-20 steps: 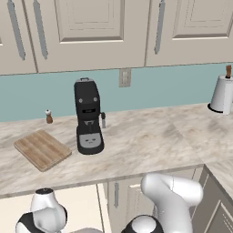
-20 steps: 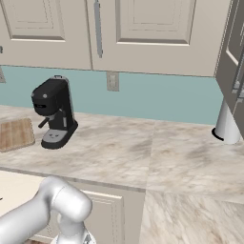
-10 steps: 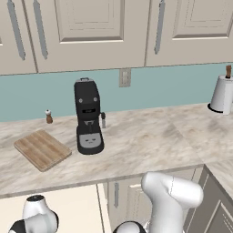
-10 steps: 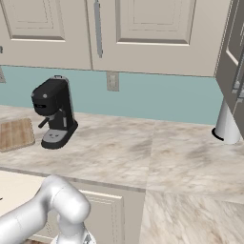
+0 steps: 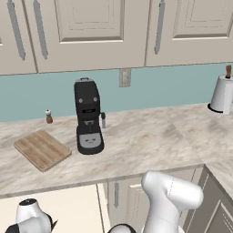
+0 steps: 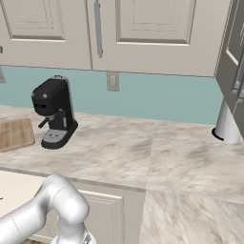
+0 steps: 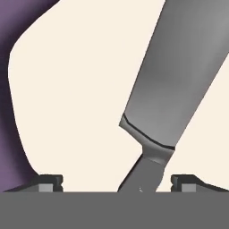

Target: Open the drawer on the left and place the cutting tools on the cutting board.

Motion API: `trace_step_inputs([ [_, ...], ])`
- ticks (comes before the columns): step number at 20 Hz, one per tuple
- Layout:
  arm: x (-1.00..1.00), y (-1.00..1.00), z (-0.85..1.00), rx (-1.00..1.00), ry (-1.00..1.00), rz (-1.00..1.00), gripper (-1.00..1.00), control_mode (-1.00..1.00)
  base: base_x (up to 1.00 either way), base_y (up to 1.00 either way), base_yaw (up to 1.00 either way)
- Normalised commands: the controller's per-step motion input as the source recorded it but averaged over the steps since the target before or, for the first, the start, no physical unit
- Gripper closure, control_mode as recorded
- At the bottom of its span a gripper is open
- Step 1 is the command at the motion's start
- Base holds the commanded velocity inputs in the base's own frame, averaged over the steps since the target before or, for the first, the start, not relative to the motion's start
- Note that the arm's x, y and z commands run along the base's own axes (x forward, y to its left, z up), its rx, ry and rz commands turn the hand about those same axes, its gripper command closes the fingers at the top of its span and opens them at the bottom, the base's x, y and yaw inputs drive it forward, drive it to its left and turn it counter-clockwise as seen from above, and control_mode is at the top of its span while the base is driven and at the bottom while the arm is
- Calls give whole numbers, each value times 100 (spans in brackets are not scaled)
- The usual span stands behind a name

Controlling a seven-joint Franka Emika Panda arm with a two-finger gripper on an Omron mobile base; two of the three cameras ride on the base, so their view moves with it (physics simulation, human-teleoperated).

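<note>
Pale cream floor of the open drawer (image 7: 80, 89) lies close under the hand; in the left base view the drawer (image 5: 68, 211) stands pulled out at the lower left. Both cutting tools lie inside it. The knife (image 7: 179, 80) has a grey blade running up to the right, and its narrow end sits between my fingertips. The purple peeler (image 7: 9, 112) curves along the left edge. My gripper (image 7: 117, 183) is open, straddling the knife's narrow end without closing on it. The cutting board (image 5: 42, 149) (image 6: 14, 134) lies bare on the counter, left of the coffee machine.
A black coffee machine (image 5: 88, 117) (image 6: 53, 112) stands mid-counter, with a small pepper shaker (image 5: 48, 116) behind the board. A paper towel roll (image 5: 223, 93) (image 6: 226, 125) is at the far right. Closed wall cabinets hang above, and base cabinet doors sit beside the drawer.
My hand has sunk lower into the drawer and shifted a little to the left. Nothing on the counter has moved.
</note>
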Motion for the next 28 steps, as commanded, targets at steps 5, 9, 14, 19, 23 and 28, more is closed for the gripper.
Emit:
trace_step_inputs([
  [5,-29,0,-23,-4,0,0,-100,-100,0,0,0],
  [9,-40,0,-22,-4,0,0,100,-100,0,0,0],
  [14,-26,0,-9,-2,0,-2,100,-100,0,0,0],
  [19,-10,-10,9,0,0,-4,100,-100,0,0,0],
  [23,-24,-14,76,1,0,-4,100,-100,0,0,0],
  [28,-66,-21,100,5,0,0,100,-100,0,0,0],
])
